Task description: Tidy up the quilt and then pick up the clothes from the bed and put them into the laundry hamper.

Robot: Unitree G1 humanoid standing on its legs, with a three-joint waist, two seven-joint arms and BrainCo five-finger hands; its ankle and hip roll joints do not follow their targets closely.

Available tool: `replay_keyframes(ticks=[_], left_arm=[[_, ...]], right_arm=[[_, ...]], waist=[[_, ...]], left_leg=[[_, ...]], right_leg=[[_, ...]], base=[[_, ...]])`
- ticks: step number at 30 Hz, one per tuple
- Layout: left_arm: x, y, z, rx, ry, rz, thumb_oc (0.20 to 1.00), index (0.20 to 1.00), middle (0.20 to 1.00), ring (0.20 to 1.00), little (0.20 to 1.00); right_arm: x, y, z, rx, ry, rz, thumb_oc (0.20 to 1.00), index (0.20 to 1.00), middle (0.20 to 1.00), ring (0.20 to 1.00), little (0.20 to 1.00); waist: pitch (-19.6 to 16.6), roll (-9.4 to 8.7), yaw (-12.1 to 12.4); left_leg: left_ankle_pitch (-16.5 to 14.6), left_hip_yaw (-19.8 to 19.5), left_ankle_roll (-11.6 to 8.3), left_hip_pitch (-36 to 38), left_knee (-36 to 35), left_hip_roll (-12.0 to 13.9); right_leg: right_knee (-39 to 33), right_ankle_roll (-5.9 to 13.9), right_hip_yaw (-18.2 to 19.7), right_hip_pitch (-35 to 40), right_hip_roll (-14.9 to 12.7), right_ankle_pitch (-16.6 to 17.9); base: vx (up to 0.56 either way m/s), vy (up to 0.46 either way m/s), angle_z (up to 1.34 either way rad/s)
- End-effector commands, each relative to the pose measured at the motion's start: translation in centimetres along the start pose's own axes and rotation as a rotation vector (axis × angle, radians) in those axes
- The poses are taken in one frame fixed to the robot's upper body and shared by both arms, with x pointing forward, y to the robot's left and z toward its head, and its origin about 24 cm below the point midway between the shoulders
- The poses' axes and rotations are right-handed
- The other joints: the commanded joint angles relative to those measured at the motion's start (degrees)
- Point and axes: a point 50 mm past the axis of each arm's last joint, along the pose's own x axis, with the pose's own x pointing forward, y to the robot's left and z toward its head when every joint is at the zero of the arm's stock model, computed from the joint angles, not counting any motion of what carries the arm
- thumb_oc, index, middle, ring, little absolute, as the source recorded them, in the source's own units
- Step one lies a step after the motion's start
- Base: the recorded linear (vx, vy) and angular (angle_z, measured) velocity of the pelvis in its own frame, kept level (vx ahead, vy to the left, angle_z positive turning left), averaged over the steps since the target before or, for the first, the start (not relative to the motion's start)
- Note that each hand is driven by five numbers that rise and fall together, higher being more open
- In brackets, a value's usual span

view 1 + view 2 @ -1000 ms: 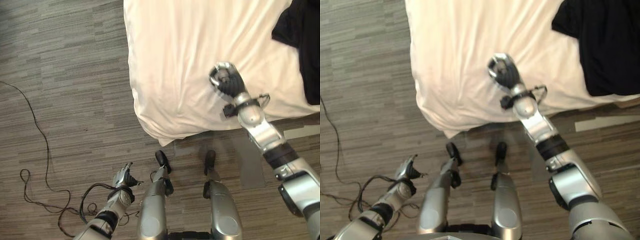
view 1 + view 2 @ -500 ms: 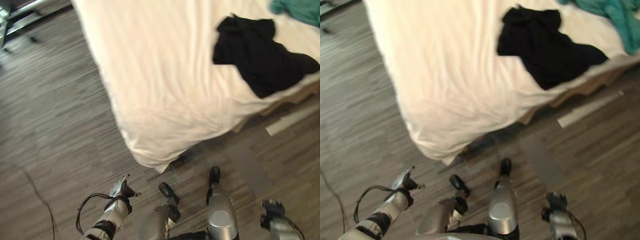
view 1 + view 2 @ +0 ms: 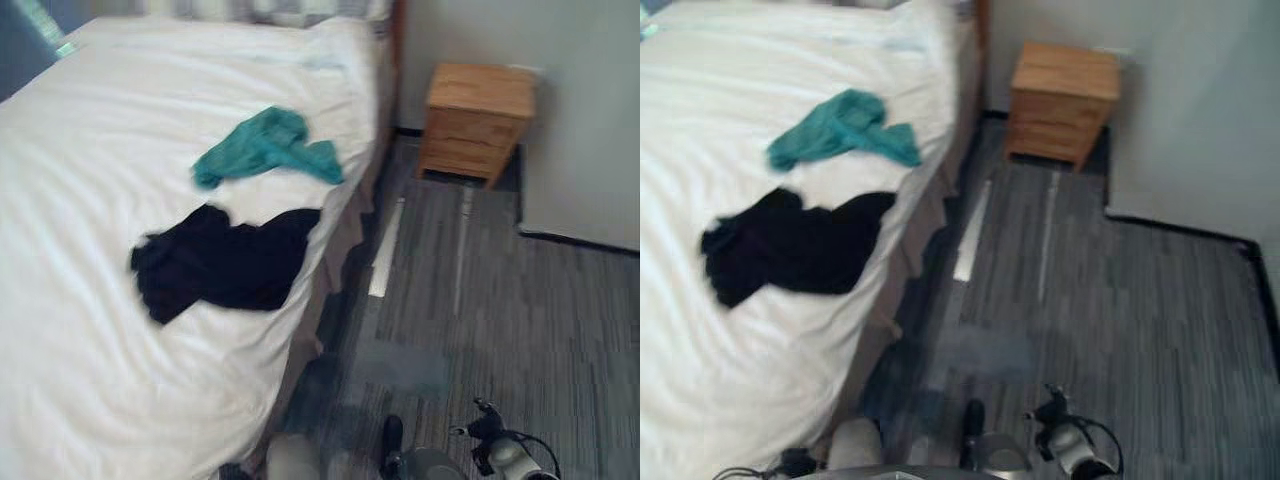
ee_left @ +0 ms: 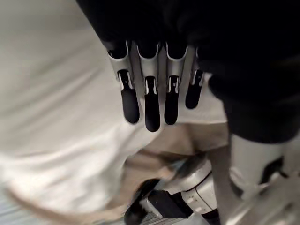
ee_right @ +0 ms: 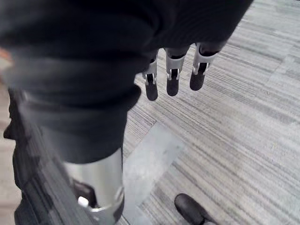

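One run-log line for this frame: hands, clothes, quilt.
left hand: open, empty, beside quilt | right hand: open, empty, over floor | black garment, teal garment: on white quilt | hamper: unseen

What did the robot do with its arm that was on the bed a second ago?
The right hand has come off the white quilt and now hangs low over the floor, fingers straight, holding nothing. The camera swung toward the nightstand. The black garment lies on the quilt as before.
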Motion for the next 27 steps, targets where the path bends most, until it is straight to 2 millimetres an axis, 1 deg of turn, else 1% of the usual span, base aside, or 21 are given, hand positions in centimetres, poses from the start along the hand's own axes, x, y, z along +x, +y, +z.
replay_keyframes(ticks=[1,2,3,5,6,8,10,11,12,13,14,16,18,19,20,21,23,24,25,26,27], left_arm=[[-1.5,2.0,15.3,0.018,-0.535,0.061,1.000,1.000,1.000,1.000,1.000],[-1.5,1.8,15.2,0.041,-0.536,0.054,1.000,1.000,1.000,1.000,1.000],[-1.5,1.8,15.2,0.041,-0.536,0.054,1.000,1.000,1.000,1.000,1.000],[-1.4,1.3,14.6,0.125,-0.527,0.052,1.000,1.000,1.000,1.000,1.000],[-1.0,0.6,13.3,0.197,-0.482,0.031,1.000,1.000,1.000,1.000,1.000],[-0.8,0.4,12.5,0.201,-0.445,0.032,1.000,1.000,1.000,1.000,1.000],[-0.5,0.7,11.7,0.217,-0.406,0.046,1.000,1.000,1.000,1.000,1.000],[-0.5,0.7,11.7,0.217,-0.407,0.046,1.000,1.000,1.000,1.000,1.000],[-0.2,1.7,10.9,0.230,-0.381,0.085,1.000,1.000,1.000,1.000,1.000],[0.0,2.0,10.4,0.239,-0.366,0.096,1.000,1.000,1.000,1.000,1.000],[0.0,2.0,10.4,0.239,-0.366,0.096,1.000,1.000,1.000,1.000,1.000],[0.3,2.9,9.8,0.286,-0.340,0.115,1.000,1.000,1.000,1.000,1.000],[0.5,3.2,9.2,0.310,-0.316,0.120,1.000,1.000,1.000,1.000,1.000],[0.6,3.4,8.8,0.308,-0.296,0.123,1.000,1.000,1.000,1.000,1.000],[0.6,3.4,8.8,0.308,-0.296,0.122,1.000,1.000,1.000,1.000,1.000],[0.7,3.5,8.1,0.350,-0.283,0.120,1.000,1.000,1.000,1.000,1.000],[0.7,3.3,7.9,0.358,-0.288,0.114,1.000,1.000,1.000,1.000,1.000],[0.7,3.0,7.2,0.340,-0.268,0.105,1.000,1.000,1.000,1.000,1.000],[0.7,2.6,6.6,0.319,-0.249,0.092,1.000,1.000,1.000,1.000,1.000],[0.7,3.1,6.0,0.271,-0.232,0.107,1.000,1.000,1.000,1.000,1.000],[0.7,3.1,6.0,0.271,-0.232,0.107,1.000,1.000,1.000,1.000,1.000]], right_arm=[[0.6,-2.5,0.2,-0.062,-0.007,-0.050,1.000,1.000,1.000,1.000,1.000],[0.6,-2.7,-0.1,-0.069,-0.001,-0.052,1.000,1.000,1.000,1.000,1.000],[0.6,-2.7,-0.1,-0.069,-0.001,-0.052,1.000,1.000,1.000,1.000,1.000],[0.4,-2.9,-1.2,-0.067,0.023,-0.060,1.000,1.000,1.000,1.000,1.000],[-0.1,-2.4,-3.3,-0.048,0.096,-0.046,1.000,1.000,1.000,1.000,1.000],[-0.5,-1.9,-4.6,-0.038,0.144,-0.040,1.000,1.000,1.000,1.000,1.000],[-0.7,-1.6,-5.2,0.010,0.177,-0.036,1.000,1.000,1.000,1.000,1.000],[-0.7,-1.6,-5.2,0.010,0.177,-0.036,1.000,1.000,1.000,1.000,1.000],[-0.8,-1.7,-5.2,0.053,0.171,-0.054,1.000,1.000,1.000,1.000,1.000],[-0.8,-1.7,-5.2,0.073,0.169,-0.060,1.000,1.000,1.000,1.000,1.000],[-0.8,-1.7,-5.2,0.072,0.168,-0.060,1.000,1.000,1.000,1.000,1.000],[-1.0,-1.6,-5.8,0.117,0.194,-0.065,1.000,1.000,1.000,1.000,1.000],[-1.0,-1.7,-5.8,0.141,0.200,-0.069,1.000,1.000,1.000,1.000,1.000],[-1.0,-1.6,-5.5,0.135,0.192,-0.068,1.000,1.000,1.000,1.000,1.000],[-1.0,-1.6,-5.6,0.134,0.192,-0.068,1.000,1.000,1.000,1.000,1.000],[-0.9,-1.5,-5.1,0.105,0.164,-0.071,1.000,1.000,1.000,1.000,1.000],[-1.1,-1.4,-5.5,0.110,0.170,-0.074,1.000,1.000,1.000,1.000,1.000],[-1.3,-1.0,-5.9,0.113,0.179,-0.061,1.000,1.000,1.000,1.000,1.000],[-1.4,-1.1,-6.0,0.116,0.184,-0.062,1.000,1.000,1.000,1.000,1.000],[-1.2,-2.0,-6.0,0.094,0.180,-0.074,1.000,1.000,1.000,1.000,1.000],[-1.1,-2.0,-6.0,0.095,0.180,-0.073,1.000,1.000,1.000,1.000,1.000]], waist=[[2.8,-1.12,0.3],[2.5,-0.53,0.3],[2.4,-0.57,0.4],[1.7,0.42,-0.2],[0.7,1.00,-1.0],[0.4,0.83,-1.3],[1.9,0.80,-2.4],[1.7,0.90,-2.3],[4.2,2.29,-4.7],[4.9,2.54,-6.0],[4.8,2.64,-6.0],[5.4,2.27,-9.4],[4.7,1.61,-10.9],[4.3,1.37,-11.1],[4.6,1.83,-11.6],[3.5,3.23,-10.8],[3.0,3.66,-10.8],[2.3,3.96,-11.1],[2.0,4.41,-11.3],[3.2,3.38,-9.6],[3.2,3.61,-9.7]], left_leg=[[-2.5,7.0,4.97,7.7,-25.3,-5.0],[-0.9,7.7,4.08,8.2,-31.6,-5.3],[-0.5,7.8,4.08,8.4,-32.1,-5.3],[1.8,12.8,3.61,8.3,-37.6,-4.8],[0.3,14.5,4.73,10.4,-38.0,-5.9],[-2.1,14.1,7.24,13.0,-38.1,-9.2],[-4.2,14.8,9.42,16.6,-38.9,-11.4],[-4.1,15.0,9.41,16.5,-38.9,-11.3],[-4.2,13.5,10.47,19.9,-41.5,-11.1],[-4.7,12.3,10.48,21.5,-42.3,-11.6],[-4.6,12.3,10.45,21.4,-42.3,-11.4],[-6.3,10.0,9.83,25.5,-45.1,-14.2],[-9.0,9.3,8.64,27.8,-45.3,-15.7],[-10.5,10.4,7.79,29.3,-45.3,-15.8],[-10.7,10.0,7.68,29.6,-45.3,-15.2],[-12.5,13.5,5.37,34.3,-45.3,-14.6],[-12.2,13.4,4.91,35.4,-44.1,-14.0],[-10.4,13.2,3.52,35.8,-38.1,-12.6],[-6.1,14.0,1.93,34.9,-30.2,-10.4],[5.7,14.0,-2.20,25.1,-2.7,-4.1],[5.3,13.6,-2.37,24.4,-1.7,-3.6]], right_leg=[[-1.8,8.10,2.8,2.9,-5.1,-9.0],[-2.0,8.77,4.0,4.0,-5.2,-9.6],[-2.0,8.76,4.1,3.8,-5.2,-9.5],[-1.9,9.19,3.3,6.2,-5.6,-11.2],[2.5,9.59,3.0,7.5,-5.8,-13.8],[13.3,11.72,2.1,4.7,-7.3,-12.3],[30.8,15.46,2.5,-2.2,-11.1,-3.5],[30.7,15.42,2.6,-2.4,-11.0,-3.4],[45.0,13.92,6.5,-11.7,-9.0,-1.1],[45.1,13.37,7.0,-15.0,-7.0,-3.4],[45.0,13.31,7.0,-15.1,-6.9,-3.3],[32.1,12.60,7.5,-18.9,-1.8,-5.6],[13.2,13.35,4.8,-20.2,-3.4,-3.4],[6.9,13.87,0.2,-21.4,-5.6,-1.6],[5.5,13.88,-0.6,-20.1,-5.2,-1.0],[1.1,14.46,-14.0,-21.6,-8.6,-0.8],[0.6,13.74,-14.6,-19.9,-7.8,-1.4],[0.8,12.31,-14.1,-17.5,-6.4,0.1],[0.6,10.91,-13.4,-15.3,-5.3,0.2],[-0.1,6.95,-14.0,-9.3,-4.0,-0.7],[-0.3,6.70,-14.3,-9.4,-3.6,-0.7]], base=[[0.44,0.378,-1.39],[0.30,0.253,-1.83],[0.31,0.171,-1.47],[0.50,0.218,-0.59],[0.65,0.311,0.14],[0.46,0.297,0.18],[0.29,0.234,0.09],[0.34,0.274,0.47],[0.39,0.190,0.64],[0.39,0.189,0.82],[0.46,0.005,0.71],[0.61,-0.042,0.91],[0.60,-0.081,1.27],[0.38,-0.055,1.39],[0.86,-0.126,0.14],[0.67,-0.098,-0.56],[0.68,-0.131,-1.10],[0.70,-0.186,-0.32],[0.94,-0.430,0.11],[0.65,-0.375,0.16],[0.57,-0.420,-0.62]])
